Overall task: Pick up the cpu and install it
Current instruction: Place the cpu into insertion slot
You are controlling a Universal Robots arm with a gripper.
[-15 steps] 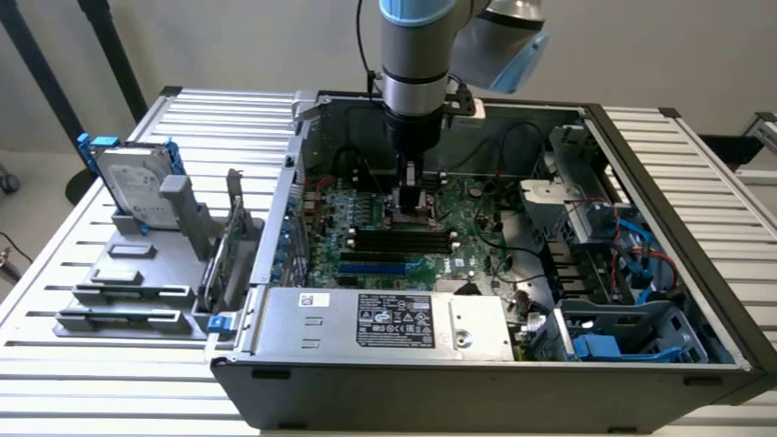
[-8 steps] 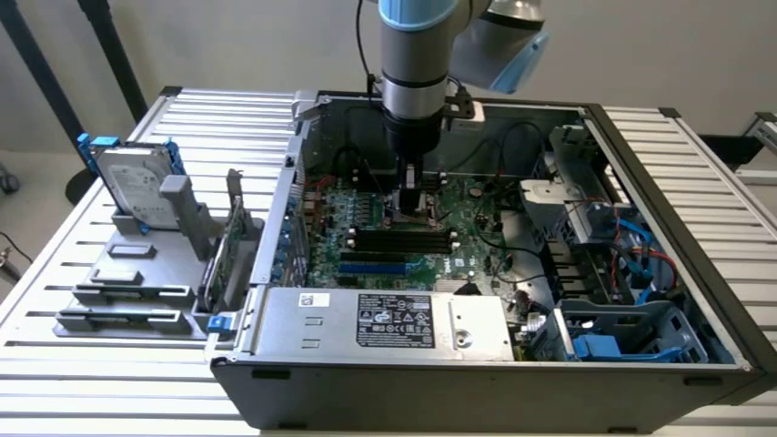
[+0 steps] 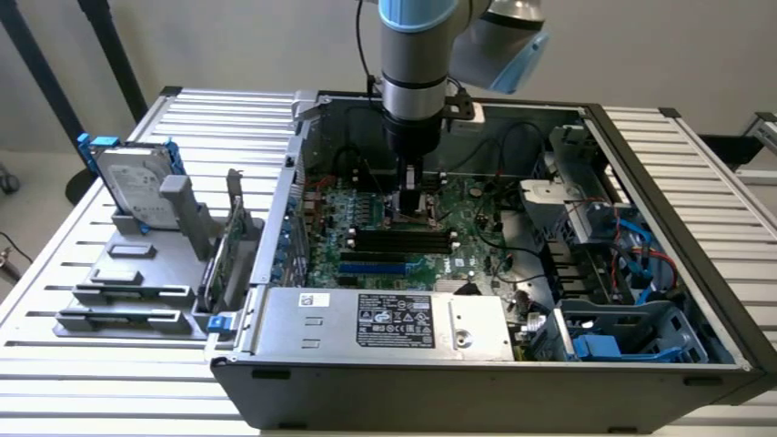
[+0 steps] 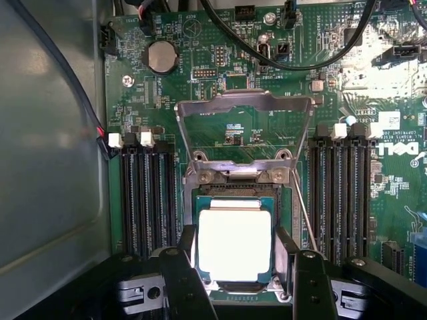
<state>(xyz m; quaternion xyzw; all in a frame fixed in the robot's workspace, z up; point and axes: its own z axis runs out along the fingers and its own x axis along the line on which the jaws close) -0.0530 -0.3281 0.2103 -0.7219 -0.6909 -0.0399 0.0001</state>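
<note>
The cpu (image 4: 233,243), a flat square chip with a bright metal top, lies level in the socket frame (image 4: 288,177) on the motherboard (image 4: 220,40); the gripper (image 4: 235,257) is directly above it, its fingers (image 4: 187,257) set wide against two opposite edges, apparently pinching the chip; the load plate (image 4: 243,101) is hinged open beyond it; memory slots (image 4: 147,200) run alongside; the board lies inside the open computer case (image 3: 486,382); at the exterior view's left, a rack (image 3: 134,264) holds a hard drive (image 3: 136,187).
</note>
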